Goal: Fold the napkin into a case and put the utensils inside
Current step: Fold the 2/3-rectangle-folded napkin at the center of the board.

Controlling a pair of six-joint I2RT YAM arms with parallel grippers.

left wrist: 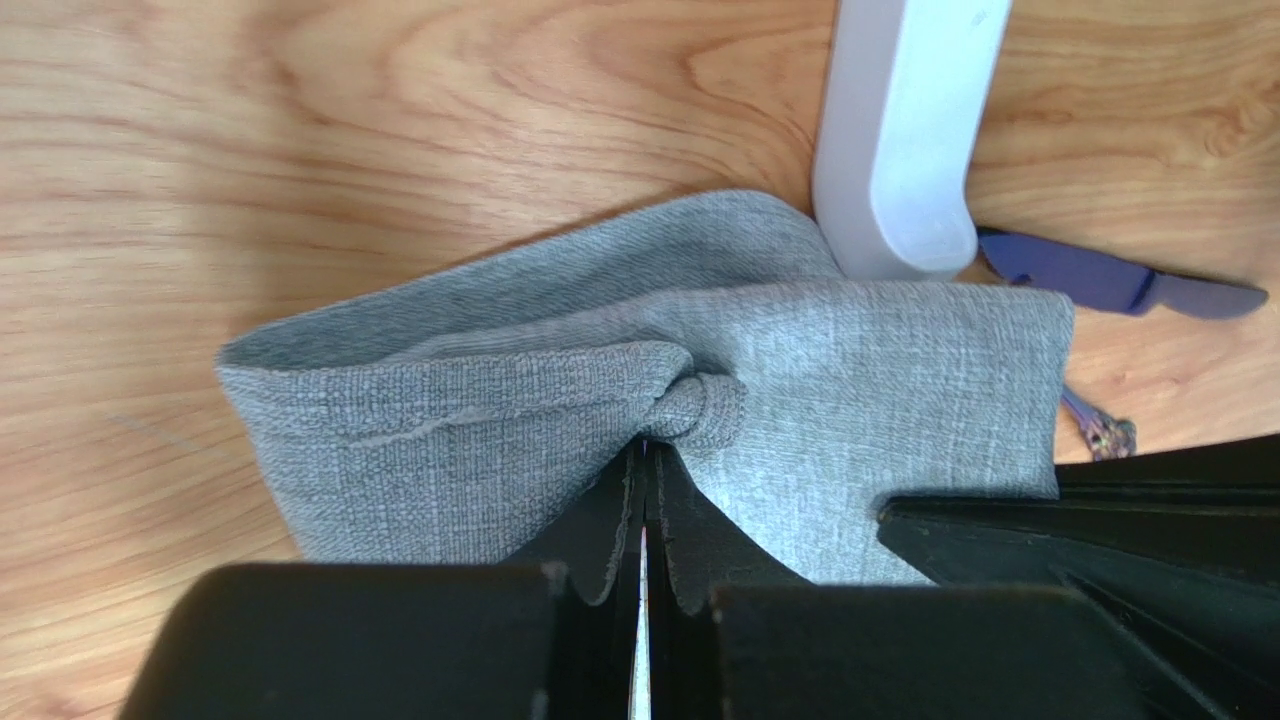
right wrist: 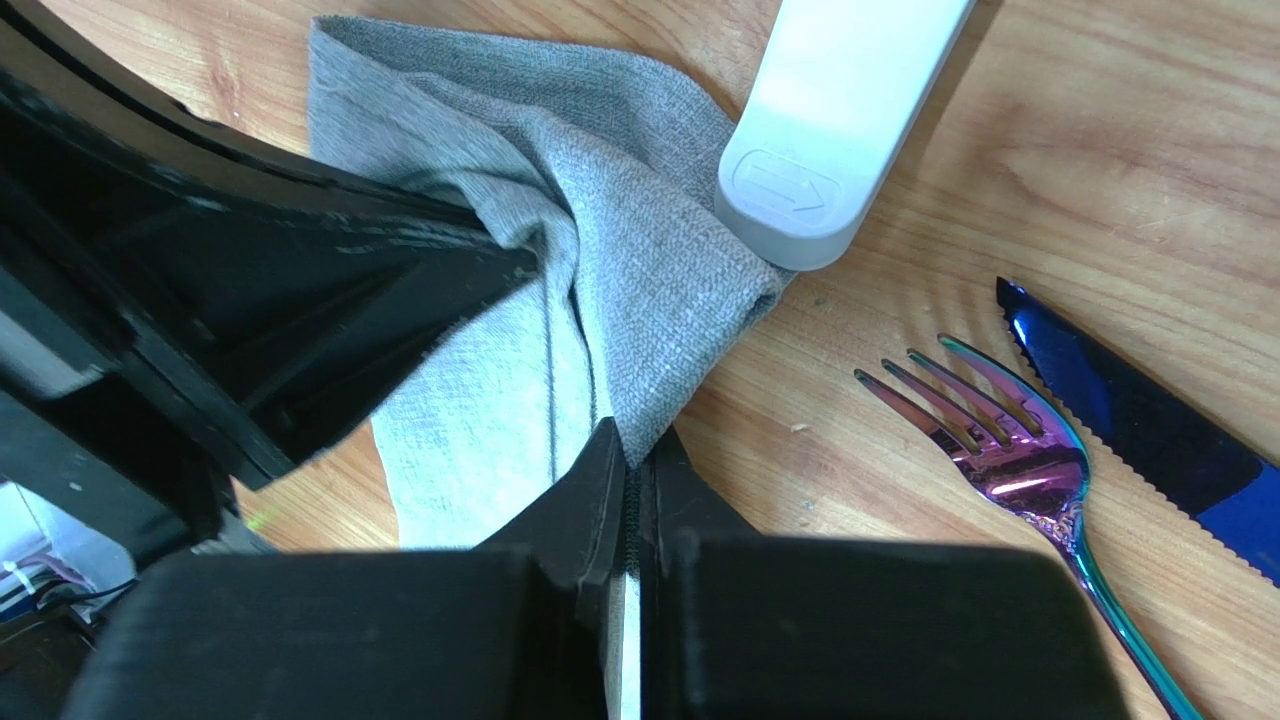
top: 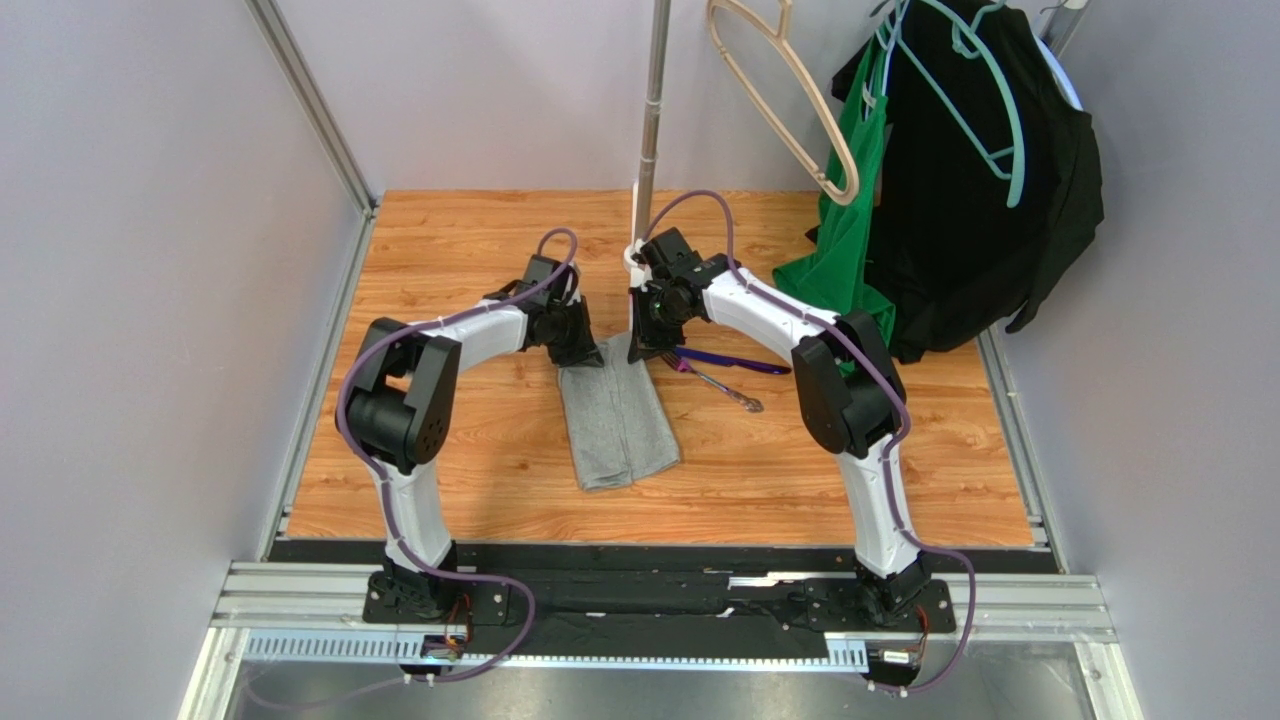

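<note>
The grey napkin (top: 616, 420) lies folded as a long strip on the wood table, running from between my grippers toward me. My left gripper (top: 579, 342) is shut on a bunched fold at the middle of its far end. My right gripper (top: 649, 342) is shut on its far right edge (right wrist: 631, 450). The napkin (left wrist: 842, 375) is lifted and creased at that far end (right wrist: 631, 255). The purple knife (top: 732, 362) and the iridescent fork (top: 721, 386) lie just right of the napkin, also in the right wrist view, the fork (right wrist: 1007, 450) beside the knife (right wrist: 1142, 428).
A metal pole (top: 651, 120) stands right behind the grippers, its white foot (left wrist: 902, 135) touching the napkin's far edge (right wrist: 827, 135). A green garment (top: 849, 225) and a black garment (top: 977, 180) hang at the back right, with a beige hanger (top: 796, 105).
</note>
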